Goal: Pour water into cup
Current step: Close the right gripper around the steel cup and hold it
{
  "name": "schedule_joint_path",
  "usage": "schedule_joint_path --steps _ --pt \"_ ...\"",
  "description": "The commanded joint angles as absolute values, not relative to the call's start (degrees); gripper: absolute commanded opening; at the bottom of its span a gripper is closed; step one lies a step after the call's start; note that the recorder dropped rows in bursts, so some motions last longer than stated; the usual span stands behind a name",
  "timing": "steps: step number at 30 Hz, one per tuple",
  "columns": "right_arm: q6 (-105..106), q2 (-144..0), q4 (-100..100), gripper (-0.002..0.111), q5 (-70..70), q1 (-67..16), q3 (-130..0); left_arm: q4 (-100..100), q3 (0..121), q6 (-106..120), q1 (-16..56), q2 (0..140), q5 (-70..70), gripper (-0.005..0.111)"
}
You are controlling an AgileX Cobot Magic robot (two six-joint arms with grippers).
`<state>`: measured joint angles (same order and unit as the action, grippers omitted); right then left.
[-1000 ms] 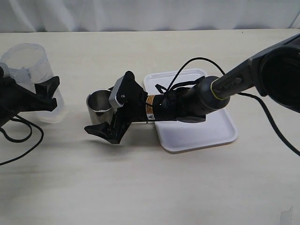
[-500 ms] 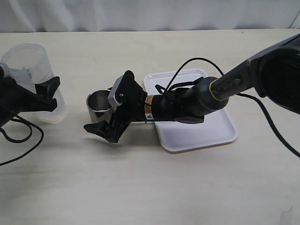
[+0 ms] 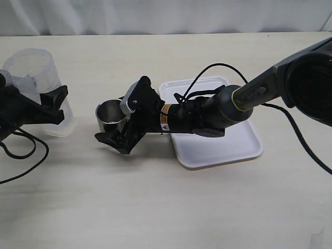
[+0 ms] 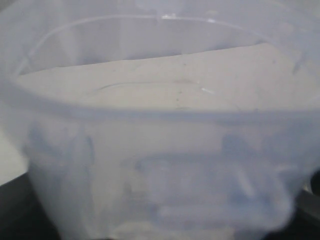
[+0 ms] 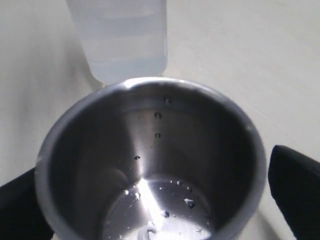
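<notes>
Cup (image 3: 108, 116) sits inside your open right end effector (image 3: 120, 110), likely for steadying; left end effector (image 3: 31, 99) grips beaker (image 3: 33, 65) for pouring.

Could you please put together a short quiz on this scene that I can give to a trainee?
1. True or false: the steel cup stands on the white tray.
2. What sits between the open fingers of the right gripper? A) the cup B) the tray C) nothing
3. Which gripper is closed around the translucent beaker?

Key
1. False: it stands on the table, beside the tray.
2. A
3. The left gripper.
</notes>
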<state>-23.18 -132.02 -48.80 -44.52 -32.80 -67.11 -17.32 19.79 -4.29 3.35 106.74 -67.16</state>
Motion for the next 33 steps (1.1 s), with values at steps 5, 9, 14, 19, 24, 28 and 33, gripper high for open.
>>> schedule_joint_path --steps 5,9,14,19,24,28,33 --pt "-22.91 -132.12 -48.64 0.110 -49.42 -32.77 -67.30 -17.27 20.21 -4.78 3.29 106.57 -69.96 0.000" --pt "-22.77 -133.60 -48.37 0.110 -53.97 -32.77 -67.30 -17.27 20.21 -4.78 3.29 106.57 -69.96 0.000" --pt "-21.35 -136.28 -46.69 0.110 -55.77 -31.83 -67.30 -17.51 20.21 -4.78 3.29 106.57 -69.96 0.000" --pt "-21.35 -137.09 -45.20 0.110 -60.14 -31.83 -67.30 -17.51 20.21 -4.78 3.29 106.57 -69.96 0.000" --pt "-21.35 -138.90 -41.03 0.110 -60.26 -31.83 -67.30 -17.51 20.21 -4.78 3.29 106.57 -69.96 0.000" --pt "-20.14 -139.06 -41.50 0.110 -62.41 -32.09 -67.34 -17.51 20.21 -4.78 3.29 106.57 -69.96 0.000" --pt "-20.14 -140.32 -41.83 0.110 -62.05 -32.09 -69.23 -17.51 20.21 -4.78 3.29 106.57 -69.96 0.000"
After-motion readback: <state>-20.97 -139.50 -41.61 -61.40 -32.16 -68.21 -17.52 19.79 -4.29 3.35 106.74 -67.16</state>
